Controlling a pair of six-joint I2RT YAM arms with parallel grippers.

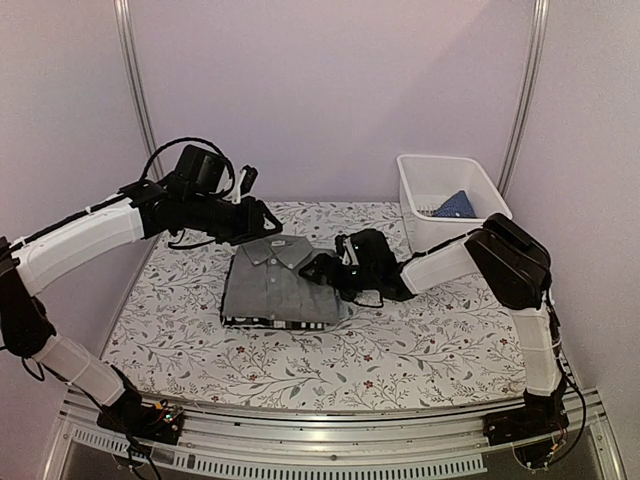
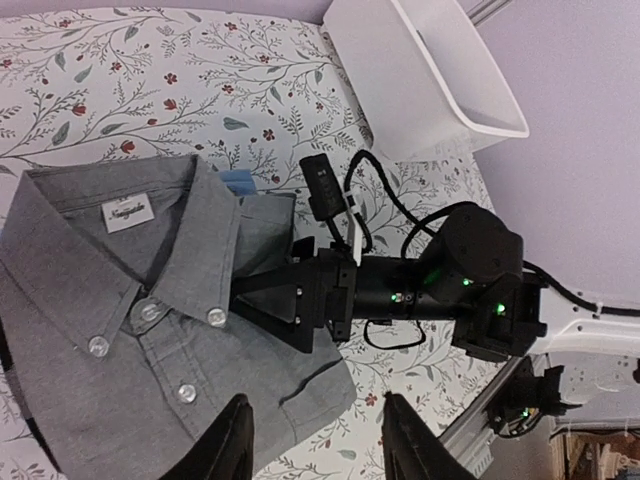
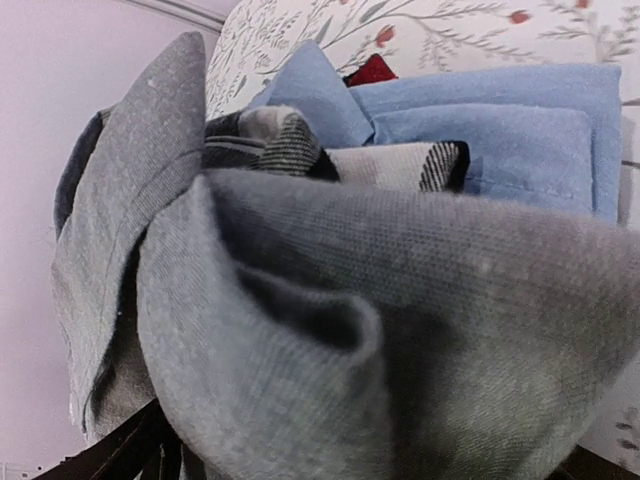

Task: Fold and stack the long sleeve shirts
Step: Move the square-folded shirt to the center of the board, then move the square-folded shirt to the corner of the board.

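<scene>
Shirts stacked at the centre of the flowered worktop (image 1: 420,340): the folded grey shirt (image 1: 275,285) is laid on top, with the checked shirt (image 1: 268,322) showing along its near edge. The left gripper (image 1: 266,220) is held above the collar end, its fingers (image 2: 235,442) partly open with nothing between them. The right gripper (image 1: 322,268) is set against the grey shirt's right edge. A bunched grey fold is framed between its fingers in the right wrist view, though whether it is clamped cannot be told. The pale blue shirt (image 3: 500,120) is shown in the wrist views, tucked among the layers. A white bin (image 1: 430,232) is placed at the far right, its blue contents hard to make out
</scene>
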